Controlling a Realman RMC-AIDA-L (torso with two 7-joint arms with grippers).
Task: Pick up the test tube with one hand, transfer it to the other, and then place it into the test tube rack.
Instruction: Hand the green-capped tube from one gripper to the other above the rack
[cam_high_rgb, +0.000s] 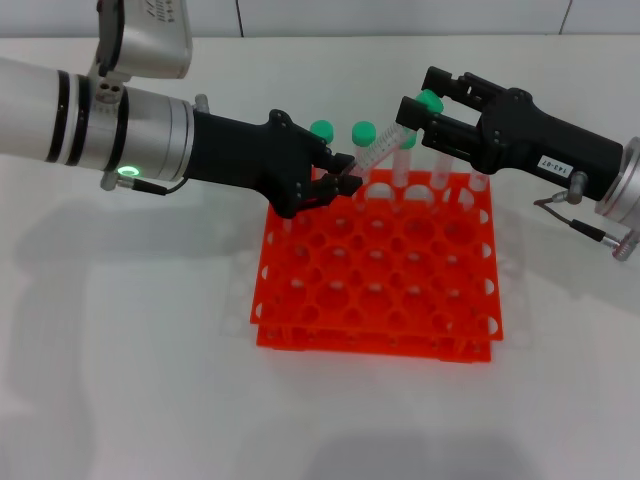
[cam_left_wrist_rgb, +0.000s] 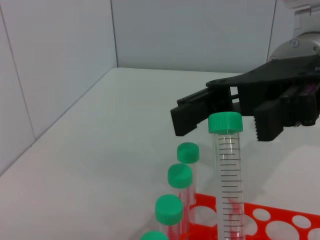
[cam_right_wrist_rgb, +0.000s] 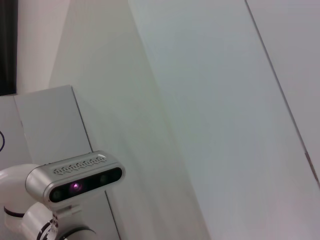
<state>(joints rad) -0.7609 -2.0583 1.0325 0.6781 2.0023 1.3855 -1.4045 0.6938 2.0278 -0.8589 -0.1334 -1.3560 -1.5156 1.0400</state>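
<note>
My left gripper (cam_high_rgb: 343, 181) is shut on the lower end of the test tube (cam_high_rgb: 384, 146), holding it over the back edge of the orange-red test tube rack (cam_high_rgb: 300, 335). The tube tilts up toward my right arm. Its green cap (cam_high_rgb: 430, 100) sits between the open fingers of my right gripper (cam_high_rgb: 424, 100), which do not close on it. In the left wrist view the tube (cam_left_wrist_rgb: 227, 175) stands upright, with the right gripper (cam_left_wrist_rgb: 220, 125) open behind its cap and one finger (cam_left_wrist_rgb: 192, 116) on each side. The right wrist view shows none of these.
Several more green-capped tubes (cam_high_rgb: 363, 132) stand in the rack's back row and show in the left wrist view (cam_left_wrist_rgb: 180, 176). The rack (cam_left_wrist_rgb: 280, 222) lies on a white table (cam_high_rgb: 130, 380). The right wrist view shows a wall and the left arm's wrist camera (cam_right_wrist_rgb: 75, 182).
</note>
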